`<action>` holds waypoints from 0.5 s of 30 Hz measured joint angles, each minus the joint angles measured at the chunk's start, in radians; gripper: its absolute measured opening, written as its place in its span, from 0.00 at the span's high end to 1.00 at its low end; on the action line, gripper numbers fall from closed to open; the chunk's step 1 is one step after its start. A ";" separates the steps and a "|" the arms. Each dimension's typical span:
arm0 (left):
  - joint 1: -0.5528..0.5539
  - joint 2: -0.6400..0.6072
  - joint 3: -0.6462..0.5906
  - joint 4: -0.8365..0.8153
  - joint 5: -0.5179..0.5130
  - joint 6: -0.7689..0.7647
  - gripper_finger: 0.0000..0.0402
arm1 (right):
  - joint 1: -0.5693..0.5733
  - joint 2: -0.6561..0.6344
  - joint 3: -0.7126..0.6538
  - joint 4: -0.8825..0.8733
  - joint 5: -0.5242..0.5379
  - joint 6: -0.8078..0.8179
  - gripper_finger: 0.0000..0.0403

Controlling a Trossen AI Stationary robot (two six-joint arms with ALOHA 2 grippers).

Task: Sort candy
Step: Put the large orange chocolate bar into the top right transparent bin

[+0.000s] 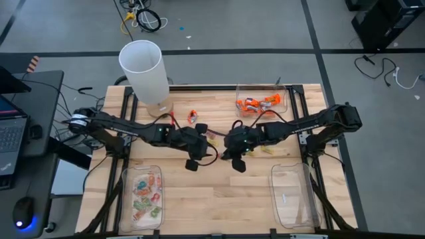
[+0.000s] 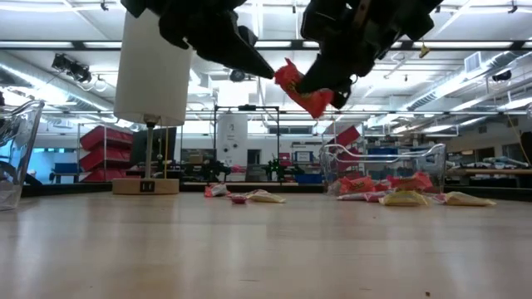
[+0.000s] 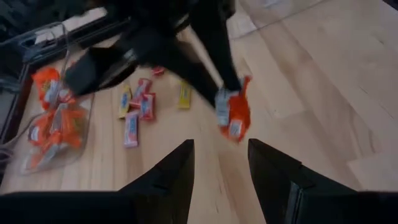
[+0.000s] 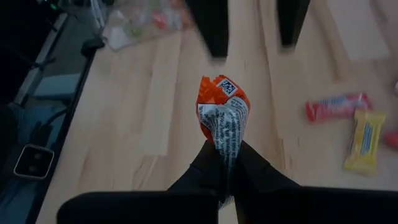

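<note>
While several sweets already sit sorted, the job looks only partly done. On the high view, a clear tray at the far side of the tabletop holds a cluster of orange candies, and a second tray at the near left holds pale green-and-pink ones. A third tray at the near right looks almost bare. Loose sweets still lie on the wood near the middle: pink and yellow pieces show in the left wrist view, and a lone orange one rests near the tall white cylinder.

Both arms reach in from their sides and meet above the centre of the tabletop, wrists bent downward. The right gripper has its fingers pinched tight on the tail of an orange-wrapped candy, which stands up from the fingertips; the low view shows that piece lifted well clear of the wood. The left gripper faces it at close range with its fingers spread apart and nothing between them, its tips just beside the held candy in the low view. My judgement is that the orange piece is either bound for the far tray or about to pass between the arms; which one, I cannot tell.
</note>
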 joint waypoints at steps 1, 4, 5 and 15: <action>0.000 0.002 0.000 0.005 0.000 0.000 0.62 | -0.003 0.000 0.000 0.016 0.001 -0.007 0.97; 0.000 0.020 0.001 0.052 0.001 0.000 0.62 | -0.014 0.000 0.000 0.049 0.002 -0.025 0.97; 0.001 0.023 0.000 0.049 0.002 0.000 0.62 | -0.017 0.000 0.000 0.056 0.002 -0.030 0.97; 0.002 0.034 0.000 0.091 0.000 0.012 0.63 | -0.029 0.000 0.000 0.070 0.004 -0.070 0.97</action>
